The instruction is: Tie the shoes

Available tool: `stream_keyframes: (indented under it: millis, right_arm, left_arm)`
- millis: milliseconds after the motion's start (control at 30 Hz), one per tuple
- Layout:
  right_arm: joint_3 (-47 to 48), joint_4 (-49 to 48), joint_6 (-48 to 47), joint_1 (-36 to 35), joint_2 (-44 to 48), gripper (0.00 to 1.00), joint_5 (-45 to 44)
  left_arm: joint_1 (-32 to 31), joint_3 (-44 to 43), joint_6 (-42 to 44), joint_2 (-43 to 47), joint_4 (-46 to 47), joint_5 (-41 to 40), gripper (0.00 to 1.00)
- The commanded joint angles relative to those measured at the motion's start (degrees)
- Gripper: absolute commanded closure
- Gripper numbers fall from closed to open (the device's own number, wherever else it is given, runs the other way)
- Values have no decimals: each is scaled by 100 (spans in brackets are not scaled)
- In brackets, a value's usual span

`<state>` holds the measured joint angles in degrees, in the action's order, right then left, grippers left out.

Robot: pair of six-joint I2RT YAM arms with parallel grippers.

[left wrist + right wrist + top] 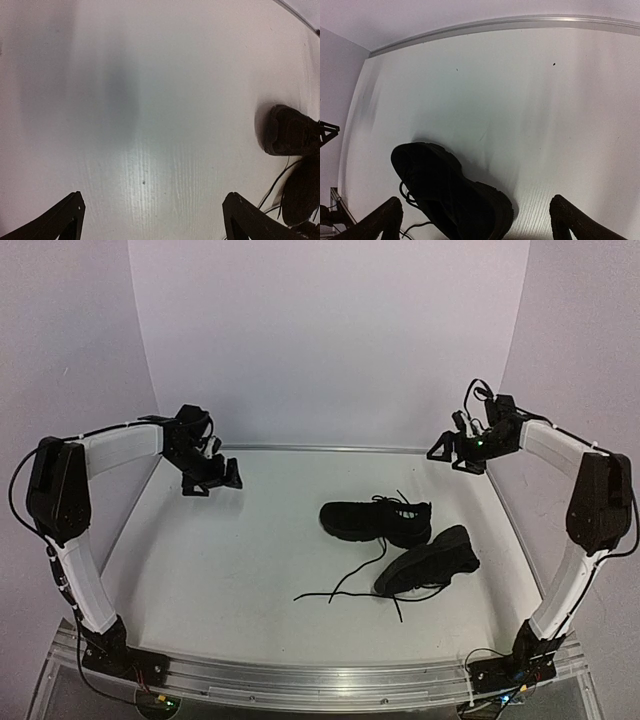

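Two black shoes lie right of centre on the white table. The far shoe point(377, 520) lies crosswise; the near shoe point(428, 560) lies at an angle in front of it. Their thin black laces point(345, 585) trail loose toward the front left. My left gripper point(212, 480) hangs open and empty at the back left, far from the shoes. Its wrist view shows both shoes at the right edge, the far one point(292, 131) above the near one point(302, 192). My right gripper point(452, 456) hangs open and empty at the back right. Its wrist view shows one shoe point(451, 192) between and below its fingers.
A metal rail point(320, 448) runs along the table's back edge under the white backdrop. A metal rail point(300, 680) runs along the front edge between the arm bases. White walls stand on both sides.
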<state>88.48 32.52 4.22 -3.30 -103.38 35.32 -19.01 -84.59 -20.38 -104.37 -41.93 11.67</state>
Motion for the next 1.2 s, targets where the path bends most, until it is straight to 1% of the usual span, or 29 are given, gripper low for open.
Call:
stream_keyframes:
  millis: [0,200,367,500,667,733,767,833,933,1067,1167]
  right_arm:
    - [86,706,-605,-248,-118,2,-198]
    - [-49,737,-535,-407,-432,2,291]
    - [-332,731,-476,-489,-610,2,616]
    - [-536,724,-468,-563,-582,2,804]
    - [-625,721,-466,-856,-571,3,1072]
    - [-628,722,-466,-1026,-627,5,1191]
    - [-623,726,-325,-1119,-656,7,1273]
    - [-600,726,-258,-1322,-720,9,1412]
    - [-502,720,-216,-1646,-823,9,1599]
    - [-185,708,-165,-1999,-1027,10,1801]
    - [25,690,-97,-2065,-1071,11,1887]
  left_arm:
    - [-621,-164,150,-266,377,787,0]
    - [-1395,-531,28,-1069,1102,1676,0]
    - [-1934,-952,-130,-1782,1744,2018,1]
    - [-2157,-1221,-355,-2179,2362,2302,1]
    - [-2236,-1519,-757,-2673,2961,2578,1]
    - [-2235,-1513,-1001,-2779,3318,2582,1]
    - [-2231,-1527,-1107,-2820,3450,2571,1]
    - [-2213,-1590,-1275,-2884,3618,2524,2]
    - [-2148,-1639,-1472,-2904,3778,2431,2]
    - [-1872,-1420,-1879,-2754,4301,2395,3]
    - [-1724,-1402,-1844,-2615,4234,2375,4]
